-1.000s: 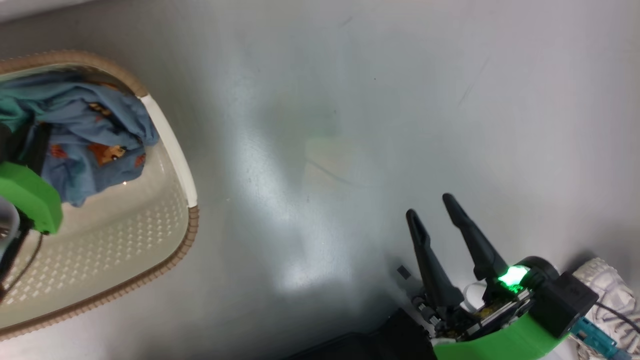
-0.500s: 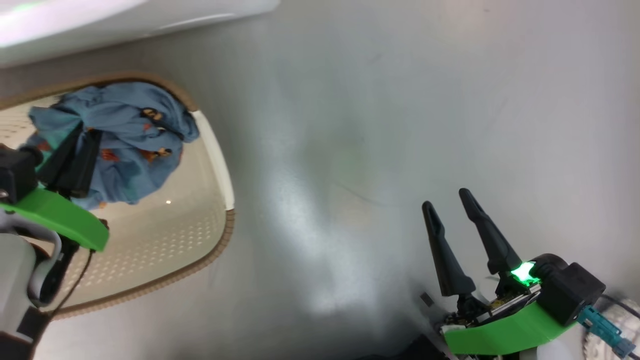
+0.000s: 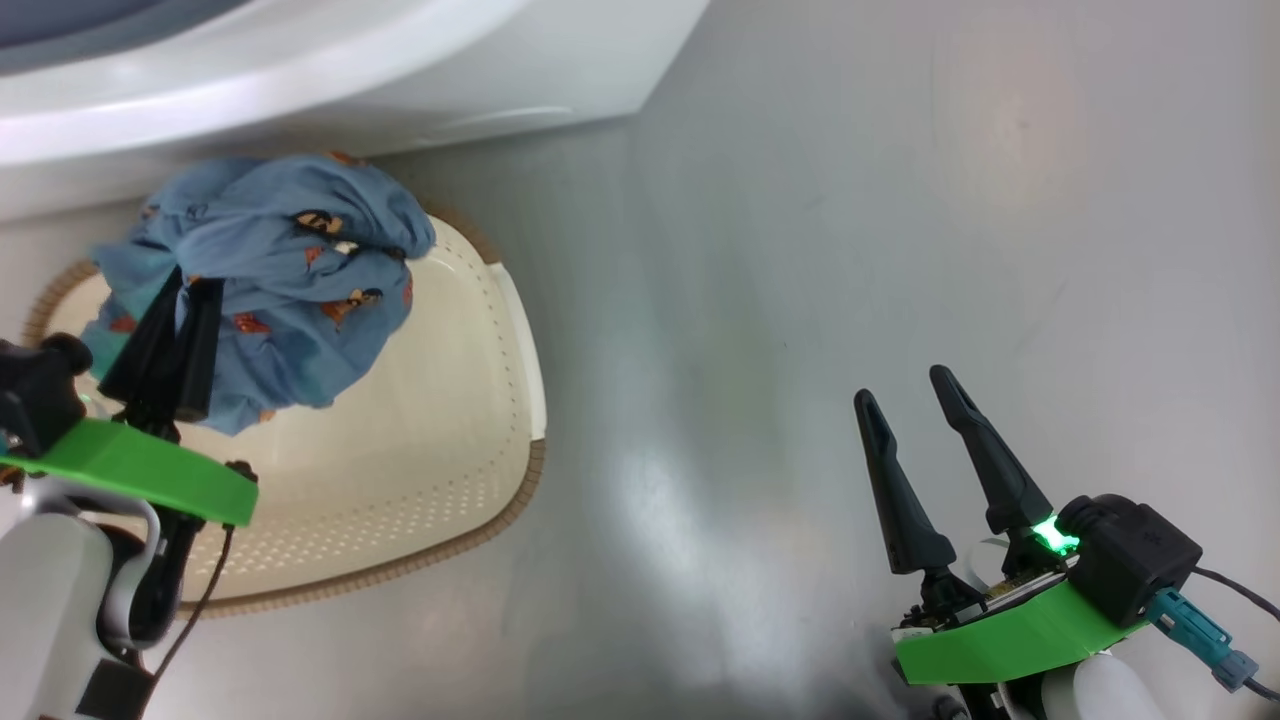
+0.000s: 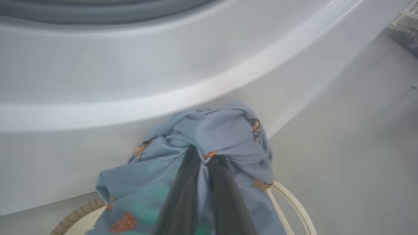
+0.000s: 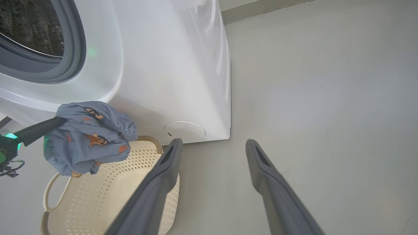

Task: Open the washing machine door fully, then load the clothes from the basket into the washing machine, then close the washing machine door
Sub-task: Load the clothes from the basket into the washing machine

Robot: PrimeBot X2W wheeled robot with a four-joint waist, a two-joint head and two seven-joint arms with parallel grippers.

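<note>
A pale grey floor (image 3: 900, 200) is seen across most of the head view. The washing machine (image 5: 156, 65), a large white box, is seen standing on it. Its round opening is uncovered in the right wrist view, where the perforated drum (image 5: 29, 29) is seen inside the grey rubber ring (image 5: 73, 49). A round white flap (image 5: 184, 131) is set low on the front, near the corner.

The basket (image 3: 450, 420) is placed on the floor just before the machine's front, below the opening and beside the flap. Its cream perforated bottom is largely bare, and a white handle (image 3: 525, 340) is seen on the side nearest the open floor.

The clothes (image 3: 290, 270), a bunched light-blue bundle printed with orange-brown figures, are held in the air over the far end of the basket, against the white front below the opening. Whether the cloth touches the machine cannot be told.

The left end effector (image 3: 190, 300) is closed narrowly on the bundle, its dark fingers buried in the folds. The right end effector (image 3: 901, 385) is held wide apart and empty over bare floor, well away from the basket.
</note>
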